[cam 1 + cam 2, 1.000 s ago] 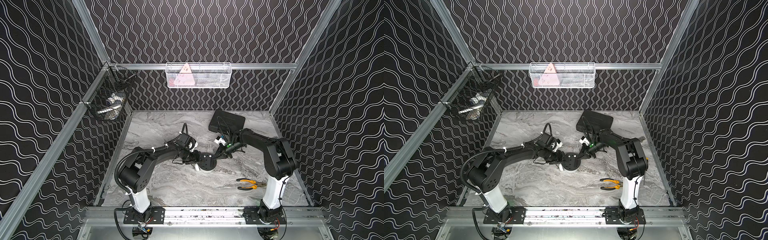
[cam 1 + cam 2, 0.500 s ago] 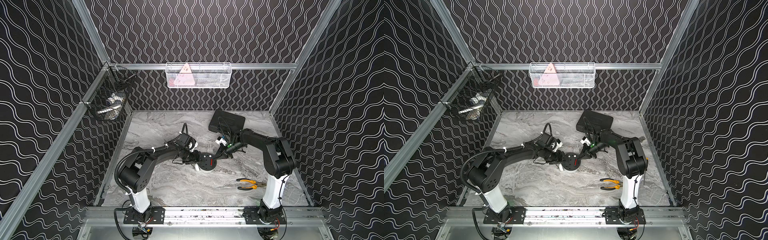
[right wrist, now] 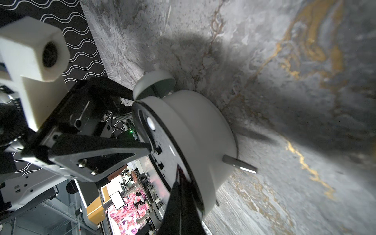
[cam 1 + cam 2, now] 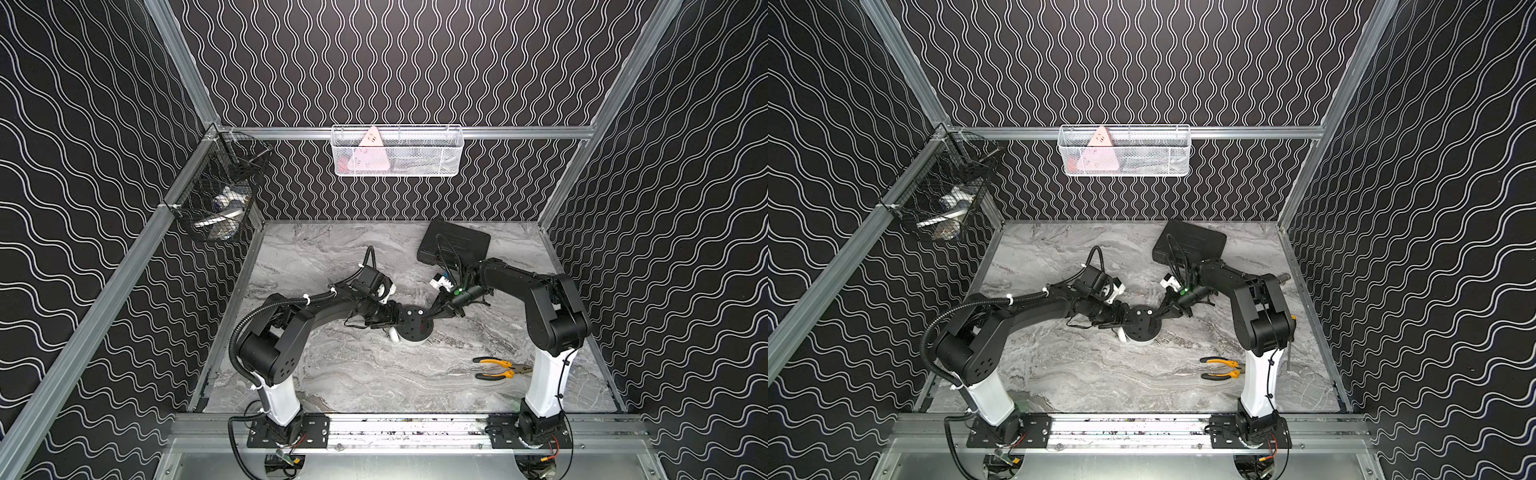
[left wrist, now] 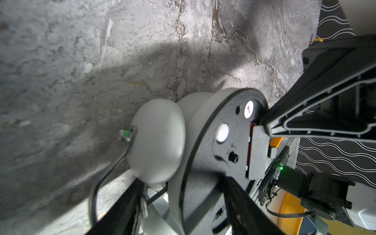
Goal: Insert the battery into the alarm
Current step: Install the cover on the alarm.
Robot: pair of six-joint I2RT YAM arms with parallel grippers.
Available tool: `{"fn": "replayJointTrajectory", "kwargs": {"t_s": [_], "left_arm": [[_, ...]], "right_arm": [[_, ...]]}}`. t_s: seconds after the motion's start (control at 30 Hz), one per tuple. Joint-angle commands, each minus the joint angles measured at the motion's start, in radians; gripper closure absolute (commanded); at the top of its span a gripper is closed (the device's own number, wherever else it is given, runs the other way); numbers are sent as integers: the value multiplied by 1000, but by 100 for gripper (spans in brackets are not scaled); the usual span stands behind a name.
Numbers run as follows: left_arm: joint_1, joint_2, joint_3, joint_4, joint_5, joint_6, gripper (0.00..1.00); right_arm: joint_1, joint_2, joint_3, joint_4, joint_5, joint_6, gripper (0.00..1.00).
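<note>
Marbled grey tabletop (image 4: 353, 374) inside a black, wave-patterned enclosure. Alarm (image 4: 415, 328) at centre, dial towards the table, black back panel uppermost. Left gripper (image 4: 395, 319) clamps the alarm from the side, one finger on the back panel, the other beside a bell (image 5: 156, 140). Right gripper (image 4: 429, 318), fingers pressed together with nothing between them, meets the panel's opposite edge, tips on the battery (image 4: 423, 322). Only a red sliver shows, so the battery appears seated in the slot, mostly hidden. Black case (image 4: 455, 245) and pliers (image 4: 498, 368) lie well apart from the alarm
</note>
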Motion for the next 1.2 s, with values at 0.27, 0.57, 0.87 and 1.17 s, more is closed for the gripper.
{"fn": "replayJointTrajectory", "kwargs": {"t_s": [0.27,0.57,0.87,1.17], "left_arm": [[1,13,-8,-97,-129,4,36],[2,11,-6,-100,-130,6,35],[2,8,-9,-98,-127,6,35],[2,8,-14,-90,-120,1,36]], "right_arm": [[1,-4,-14,30,43,18,100],[0,-15,-18,26,49,24,91],[-3,-39,-17,9,78,35,80],[-7,-100,-35,21,111,76,72]]}}
